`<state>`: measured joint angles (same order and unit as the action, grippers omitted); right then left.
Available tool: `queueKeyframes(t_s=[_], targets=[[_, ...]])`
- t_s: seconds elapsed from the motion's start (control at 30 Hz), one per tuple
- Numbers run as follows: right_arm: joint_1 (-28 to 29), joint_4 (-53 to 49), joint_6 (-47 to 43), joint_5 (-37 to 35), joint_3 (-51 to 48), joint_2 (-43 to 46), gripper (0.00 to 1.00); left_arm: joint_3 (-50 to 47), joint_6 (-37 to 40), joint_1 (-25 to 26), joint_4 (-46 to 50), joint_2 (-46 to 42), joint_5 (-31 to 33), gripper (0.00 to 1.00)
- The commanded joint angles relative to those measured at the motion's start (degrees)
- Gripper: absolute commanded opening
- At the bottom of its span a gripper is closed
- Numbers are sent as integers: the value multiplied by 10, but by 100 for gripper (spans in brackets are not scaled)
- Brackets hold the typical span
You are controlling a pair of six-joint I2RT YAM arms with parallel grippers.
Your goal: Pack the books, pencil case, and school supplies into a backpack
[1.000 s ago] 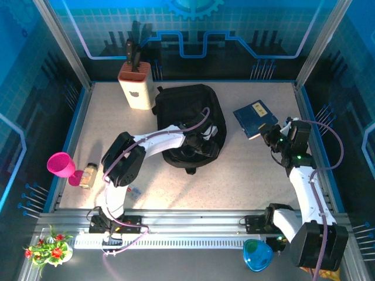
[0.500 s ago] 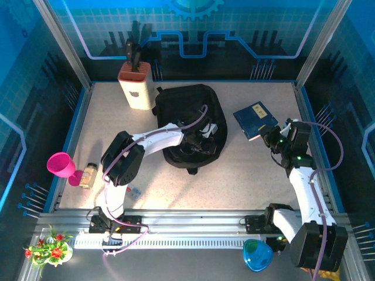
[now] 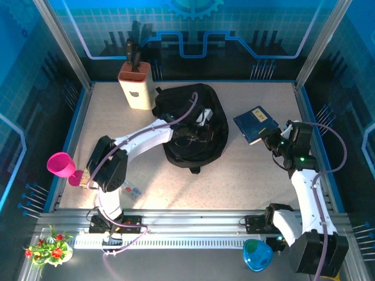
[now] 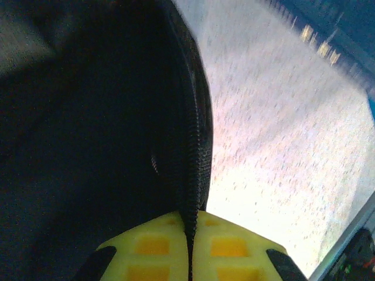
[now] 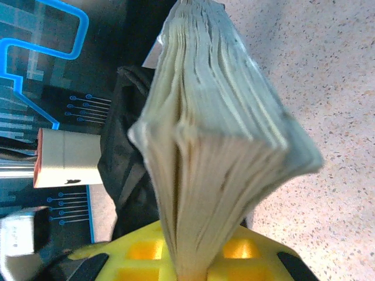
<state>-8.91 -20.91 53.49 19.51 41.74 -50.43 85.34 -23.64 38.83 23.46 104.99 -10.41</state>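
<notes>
At mid-table on the right, the right gripper is clamped on the near edge of the books, which sit just right of the backpack. Centre, slightly farther: the left gripper is pinched tight on the backpack's rim. The step in hand appears to be opening the bag. The next move calls for lifting the rim and sliding the books in.

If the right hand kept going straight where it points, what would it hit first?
Probably the backpack, with the books the right hand grips arriving first; it might instead skim past the bag's far edge.
</notes>
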Motion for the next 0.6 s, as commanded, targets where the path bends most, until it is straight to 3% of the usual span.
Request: queueKeyframes(t_s=[0.0, 0.2, 0.37, 0.57], targets=[[16, -70, -16, -21, 36, 25, 9, 31, 1, -3, -72, -32, 63, 0], [74, -80, 14, -23, 29, 35, 10, 55, -7, -3, -164, -31, 72, 0], [165, -25, 59, -33, 16, 15, 10, 83, -10, -2, -168, -14, 60, 0], [234, 43, 100, -49, 9, -38, 10, 87, -19, -1, -168, -8, 44, 0]])
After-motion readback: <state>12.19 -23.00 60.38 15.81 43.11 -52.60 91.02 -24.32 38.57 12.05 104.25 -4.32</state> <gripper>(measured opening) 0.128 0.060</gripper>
